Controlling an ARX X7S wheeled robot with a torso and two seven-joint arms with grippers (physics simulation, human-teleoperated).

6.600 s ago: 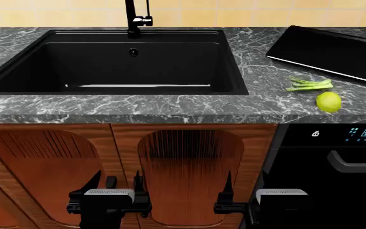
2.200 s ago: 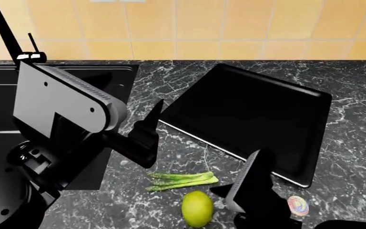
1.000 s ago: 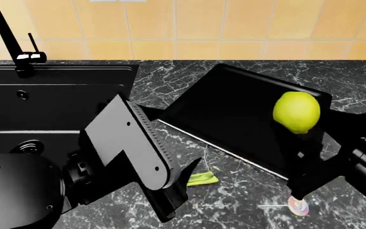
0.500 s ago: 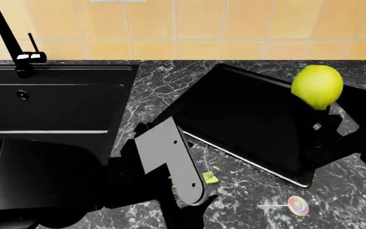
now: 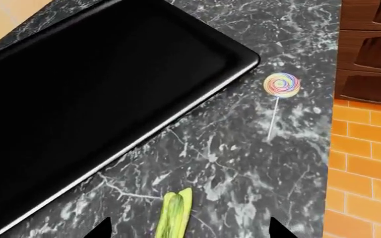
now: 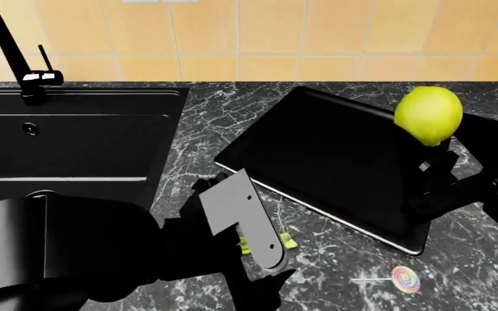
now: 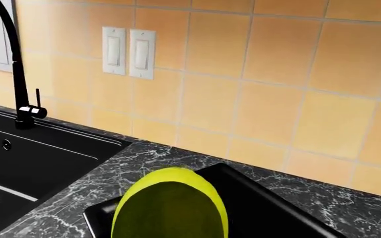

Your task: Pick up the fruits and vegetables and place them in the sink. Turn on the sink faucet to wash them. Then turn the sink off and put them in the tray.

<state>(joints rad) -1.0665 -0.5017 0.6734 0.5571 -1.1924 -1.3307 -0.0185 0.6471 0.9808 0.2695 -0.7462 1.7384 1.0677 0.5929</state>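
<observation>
Lemon [image 6: 428, 115] almost still, over tray [image 6: 318, 155] edge.

Glossy black tray [image 6: 336, 155]; polished marble counter [image 6: 214, 116]; matt sink [image 6: 76, 139].

We saw a yellow-green lemon [image 6: 428, 115], light-green stalks [image 5: 174, 213], a rainbow-swirl lollipop [image 5: 282, 85], a black silver-rimmed tray [image 6: 336, 155], a matte-black sink [image 6: 76, 139], a glossy black faucet [image 6: 11, 52], a grey-veined black marble tabletop [image 5: 243, 163] and orange-yellow tiles [image 7: 277, 74].

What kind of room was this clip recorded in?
Most likely a simulated home kitchen: a deep matte-black sink with a tall black faucet set in a dark marble countertop, backed by yellow-orange wall tiles.
</observation>
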